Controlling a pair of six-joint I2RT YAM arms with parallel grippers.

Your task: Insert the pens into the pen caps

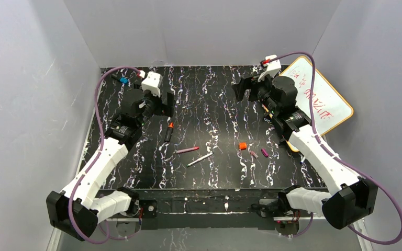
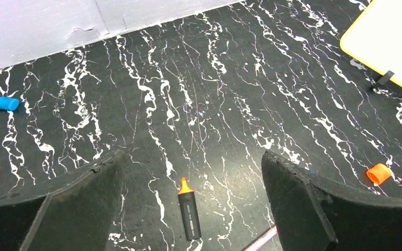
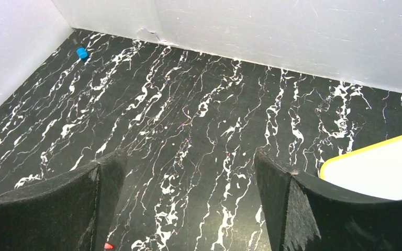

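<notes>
The black pen with an orange tip (image 1: 169, 131) lies on the marbled mat, left of centre; in the left wrist view it (image 2: 189, 212) lies below and between my open left fingers. The magenta pen (image 1: 187, 150) and the white-grey pen (image 1: 199, 159) lie near the middle. The orange cap (image 1: 243, 146) also shows in the left wrist view (image 2: 378, 173). The pinkish cap (image 1: 254, 154) and the purple cap (image 1: 264, 152) lie right of it. My left gripper (image 1: 163, 104) is open and empty above the black pen. My right gripper (image 1: 243, 89) is open and empty at the far right.
A small black blue-ended item (image 1: 122, 80) lies at the far left corner and shows in the left wrist view (image 2: 6, 103). A yellow-rimmed whiteboard (image 1: 322, 102) lies at the far right. White walls enclose the mat on three sides.
</notes>
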